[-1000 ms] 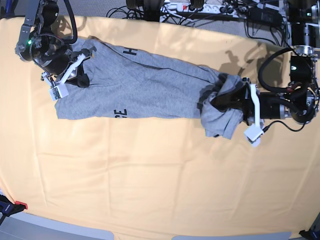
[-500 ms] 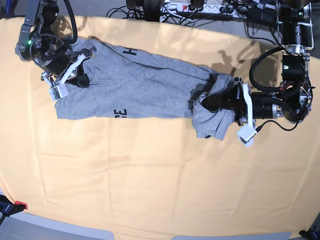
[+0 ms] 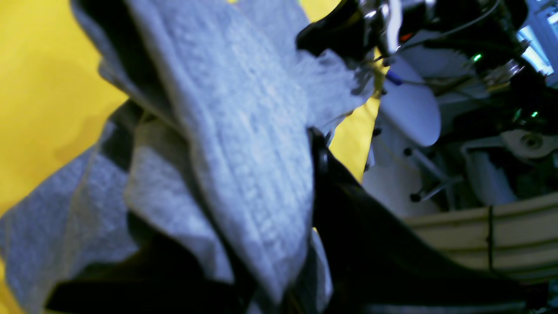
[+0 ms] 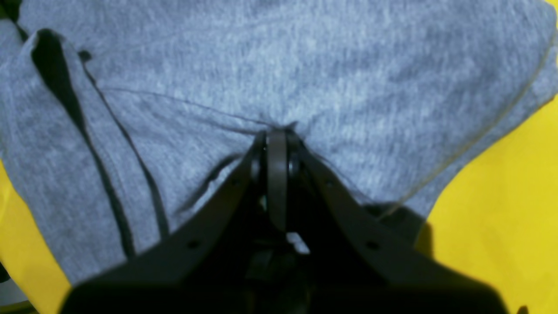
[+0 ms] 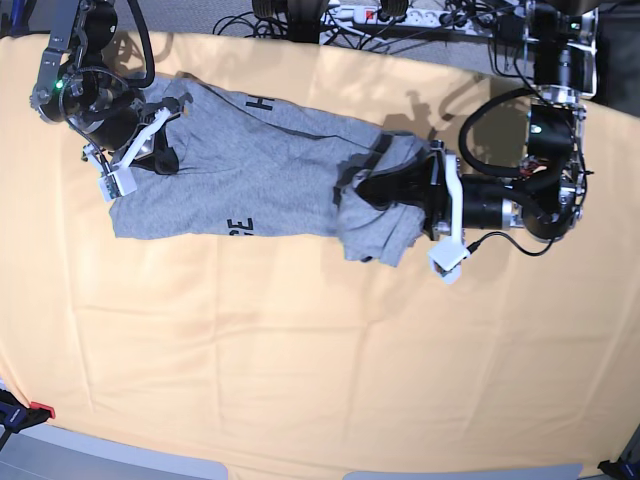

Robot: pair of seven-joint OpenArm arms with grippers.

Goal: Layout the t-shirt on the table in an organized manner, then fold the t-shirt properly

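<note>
The grey t-shirt (image 5: 250, 170) lies stretched sideways across the far part of the yellow-orange table (image 5: 300, 350), with black letters showing near both long edges. My right gripper (image 5: 165, 152) is at the shirt's left end, and in the right wrist view its fingertips (image 4: 277, 133) are pinched shut on a fold of grey cloth (image 4: 305, 65). My left gripper (image 5: 372, 190) holds the shirt's right end bunched and doubled back over the body. In the left wrist view the cloth (image 3: 244, 144) drapes over a black finger (image 3: 344, 196).
Cables and a power strip (image 5: 400, 15) lie beyond the table's far edge. A red-and-black clamp (image 5: 25, 412) sits at the near left corner. The left arm's body (image 5: 520, 205) hovers over the table to the right of the shirt.
My left gripper has travelled leftward, carrying the shirt's right end over the body, so the shirt now spans less width. The right gripper has stayed in place.
</note>
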